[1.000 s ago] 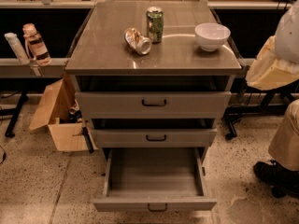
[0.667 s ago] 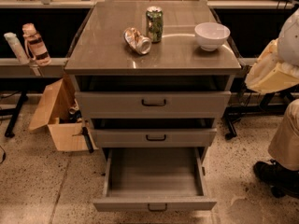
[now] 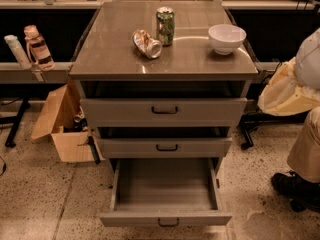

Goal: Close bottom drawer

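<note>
The bottom drawer is the lowest of three grey drawers in the cabinet. It is pulled far out, showing its plain, empty grey tray and a small dark bar handle at the centre of its front. The middle drawer and the top drawer each stand slightly out. My gripper is partly in view. Its white and cream rounded shape at the right edge stands apart from the cabinet.
On the cabinet top lie a crushed can, an upright green can and a white bowl. An open cardboard box sits on the floor at the left. A beige leg and dark shoe are at the right.
The white and cream shape at the right edge has moved down a little. The drawers and the things on the cabinet top have not moved.
</note>
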You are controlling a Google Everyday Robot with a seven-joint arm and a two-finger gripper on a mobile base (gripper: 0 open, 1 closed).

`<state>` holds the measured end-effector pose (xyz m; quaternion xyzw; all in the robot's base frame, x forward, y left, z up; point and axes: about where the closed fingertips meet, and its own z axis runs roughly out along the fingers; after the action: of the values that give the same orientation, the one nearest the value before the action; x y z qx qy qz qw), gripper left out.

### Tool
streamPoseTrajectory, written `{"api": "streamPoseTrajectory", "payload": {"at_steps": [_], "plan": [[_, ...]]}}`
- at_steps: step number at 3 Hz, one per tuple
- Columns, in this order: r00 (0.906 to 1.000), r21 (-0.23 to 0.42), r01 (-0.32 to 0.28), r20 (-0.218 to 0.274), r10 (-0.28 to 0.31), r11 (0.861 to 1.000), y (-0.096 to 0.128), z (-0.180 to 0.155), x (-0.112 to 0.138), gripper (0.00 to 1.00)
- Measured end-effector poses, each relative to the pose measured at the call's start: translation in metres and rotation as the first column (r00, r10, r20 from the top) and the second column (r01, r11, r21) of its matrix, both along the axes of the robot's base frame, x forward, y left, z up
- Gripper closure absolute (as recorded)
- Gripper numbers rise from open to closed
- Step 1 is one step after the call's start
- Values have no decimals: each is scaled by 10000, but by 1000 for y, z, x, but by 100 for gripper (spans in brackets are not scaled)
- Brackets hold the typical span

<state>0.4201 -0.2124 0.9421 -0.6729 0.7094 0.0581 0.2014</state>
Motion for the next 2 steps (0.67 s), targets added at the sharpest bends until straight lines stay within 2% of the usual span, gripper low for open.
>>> {"api": "streamPoseTrajectory", "payload": {"at_steps": [1,2], "plan": [[9962,-622,-868,-8,869,9943,3,-16,-4,100],[9912,-1229,-1320,-109,1316,9836,7,-37,-10,100]]}}
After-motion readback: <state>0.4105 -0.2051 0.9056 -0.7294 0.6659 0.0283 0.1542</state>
